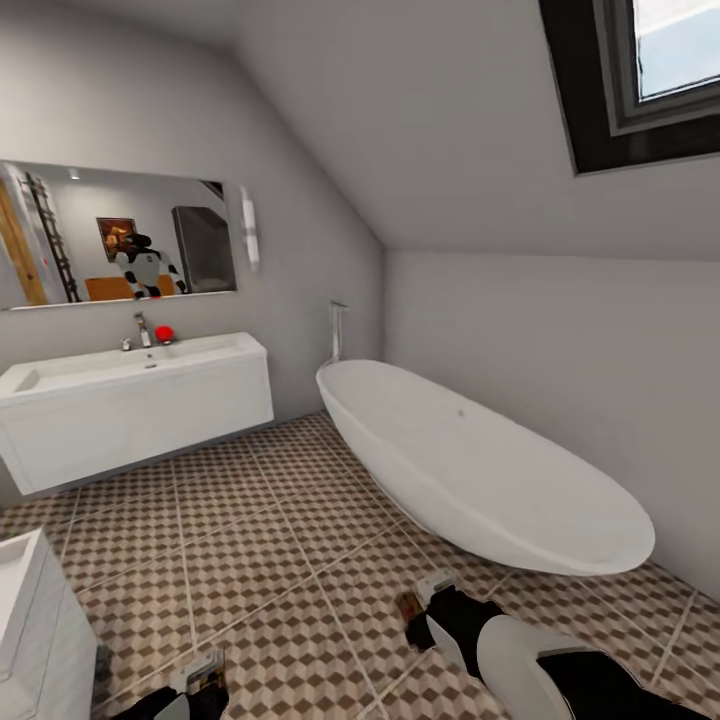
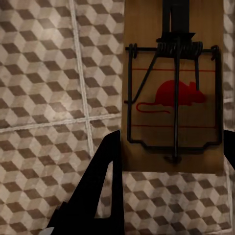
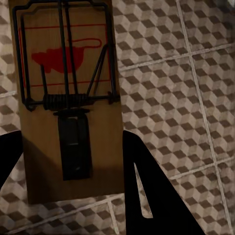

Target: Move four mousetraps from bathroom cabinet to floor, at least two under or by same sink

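1 mousetrap (image 2: pixel 172 93) clamped between left tool (image 2: pixel 169 161) fingers, board flat, red mouse mark up, above bathroom floor (image 2: pixel 44 98). 2nd mousetrap (image 3: pixel 68 93) gripped in right tool (image 3: pixel 73 161), dark fingers (image 3: pixel 147 191) on both long edges, hanging over tiles. Head view: both arms low and forward, left tool (image 1: pixel 205 680) at bottom edge, right tool (image 1: pixel 425 610) over open floor beside tub (image 1: pixel 480 460). Bathroom sink (image 1: pixel 130 405) wall-hung at left, well apart from both traps.
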